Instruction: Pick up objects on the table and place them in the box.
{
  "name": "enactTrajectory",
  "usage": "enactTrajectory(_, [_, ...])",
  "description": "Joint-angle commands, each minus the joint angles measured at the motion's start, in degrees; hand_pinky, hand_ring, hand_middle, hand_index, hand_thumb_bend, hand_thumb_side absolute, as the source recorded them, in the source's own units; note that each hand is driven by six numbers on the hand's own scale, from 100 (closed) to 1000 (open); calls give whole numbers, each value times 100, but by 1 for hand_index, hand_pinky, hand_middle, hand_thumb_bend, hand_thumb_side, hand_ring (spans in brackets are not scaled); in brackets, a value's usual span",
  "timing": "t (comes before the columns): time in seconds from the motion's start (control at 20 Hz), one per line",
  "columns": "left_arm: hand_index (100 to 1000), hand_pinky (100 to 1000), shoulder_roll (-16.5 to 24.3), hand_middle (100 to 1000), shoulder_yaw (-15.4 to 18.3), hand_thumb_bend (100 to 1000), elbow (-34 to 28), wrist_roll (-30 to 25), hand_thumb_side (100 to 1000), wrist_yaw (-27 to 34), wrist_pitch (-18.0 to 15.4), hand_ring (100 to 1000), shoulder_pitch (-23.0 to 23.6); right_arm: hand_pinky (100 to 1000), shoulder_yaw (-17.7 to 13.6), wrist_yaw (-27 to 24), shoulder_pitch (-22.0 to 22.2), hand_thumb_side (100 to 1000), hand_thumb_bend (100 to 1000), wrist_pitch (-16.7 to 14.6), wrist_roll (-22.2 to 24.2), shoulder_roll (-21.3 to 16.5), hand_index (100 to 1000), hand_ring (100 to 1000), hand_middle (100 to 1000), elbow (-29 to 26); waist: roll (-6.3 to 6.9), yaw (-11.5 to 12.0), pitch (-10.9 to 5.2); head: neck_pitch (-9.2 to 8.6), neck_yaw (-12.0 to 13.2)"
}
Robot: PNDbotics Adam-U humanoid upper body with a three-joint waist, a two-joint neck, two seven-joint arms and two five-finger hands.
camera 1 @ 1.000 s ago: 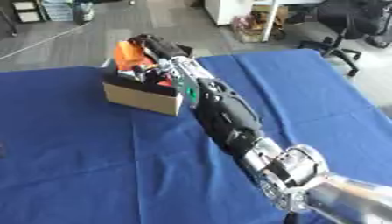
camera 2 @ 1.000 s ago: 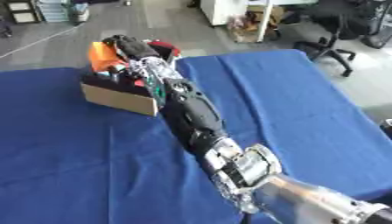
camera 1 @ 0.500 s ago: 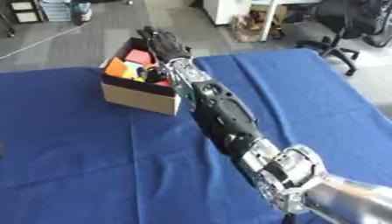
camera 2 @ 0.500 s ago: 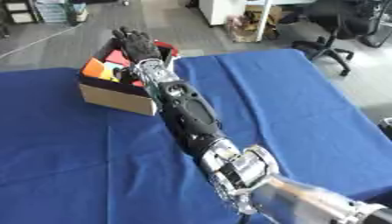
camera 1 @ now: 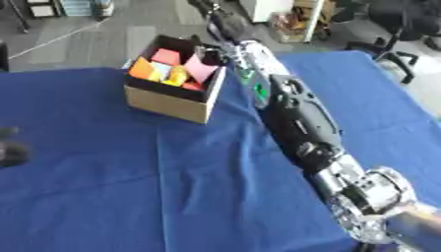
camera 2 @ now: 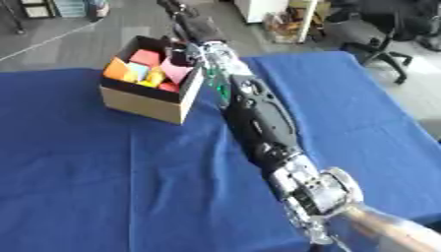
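Observation:
A cardboard box (camera 1: 164, 103) stands at the far left-middle of the blue table. Inside it lie several coloured pieces, among them an orange one (camera 1: 141, 68), a yellow one (camera 1: 176, 76) and a pink one (camera 1: 200, 69). My right arm stretches from the lower right across the table. Its hand (camera 1: 220, 19) hangs above and just behind the box's far right corner, fingers straight and holding nothing. A dark blurred shape (camera 1: 10, 147) at the left edge may be my left hand; I cannot make out its fingers.
The blue cloth (camera 1: 103, 197) covers the whole table, and I see no loose piece on it. Beyond the far edge are grey floor, an office chair (camera 1: 405, 19) at the back right and shelving.
A second ago my right hand was down at the box among the pieces. It has since opened and risen up and away past the box's far side.

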Motion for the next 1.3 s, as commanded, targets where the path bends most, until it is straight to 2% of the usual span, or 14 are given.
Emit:
enactTrajectory(0.05, [865, 795, 89, 631, 76, 100, -92, 65, 785, -16, 1, 683, -9, 880, 80, -1176, 399, 100, 100, 23, -28, -484, 1000, 846, 885, -1076, -86, -50, -103, 78, 247])
enactTrajectory(0.2, [866, 795, 105, 633, 101, 100, -112, 115, 784, -28, -33, 685, 7, 865, -42, -2255, 1323, 100, 100, 62, -72, -524, 1000, 831, 871, -2008, -136, -147, -74, 177, 459])
enactTrajectory(0.35, [869, 796, 83, 640, 110, 100, -125, 152, 783, -18, -91, 689, 46, 856, -210, -3039, 2150, 104, 100, -28, -60, -376, 1000, 823, 863, -2702, -145, -248, -65, 234, 656])
enactTrajectory(0.55, [870, 797, 49, 648, 142, 100, -130, 219, 791, 18, -183, 697, 141, 838, -440, -3384, 3048, 182, 100, -174, -154, -4, 1000, 810, 851, -3221, -157, -357, -55, 241, 852])
enactTrajectory(0.7, [874, 800, 12, 658, 153, 100, -114, 265, 793, 27, -231, 705, 234, 826, -461, -3501, 3568, 238, 100, -294, -229, 222, 1000, 801, 843, -3384, -148, -427, -36, 241, 1023])
enactTrajectory(0.75, [874, 800, -4, 662, 155, 100, -116, 269, 793, 24, -254, 709, 255, 818, -461, -3564, 3697, 261, 100, -342, -250, 266, 994, 792, 834, -3421, -146, -435, -34, 241, 1069])
enactTrajectory(0.95, [875, 802, -71, 673, 142, 100, -107, 271, 794, 20, -347, 718, 317, 806, -470, -3658, 4023, 244, 100, -529, -393, 250, 982, 778, 819, -3425, -121, -463, -23, 241, 1221])
enactTrajectory(1.05, [878, 803, -80, 678, 131, 100, -100, 268, 777, 15, -380, 722, 326, 796, -475, -3695, 4122, 285, 100, -573, -504, 243, 976, 764, 803, -3380, -118, -471, -21, 241, 1232])
enactTrajectory(1.3, [864, 800, -110, 659, 109, 100, -73, 293, 800, 38, -398, 708, 367, 789, -482, -3804, 4227, 285, 100, -635, -687, 240, 968, 751, 787, -3349, -128, -497, -15, 241, 1233])
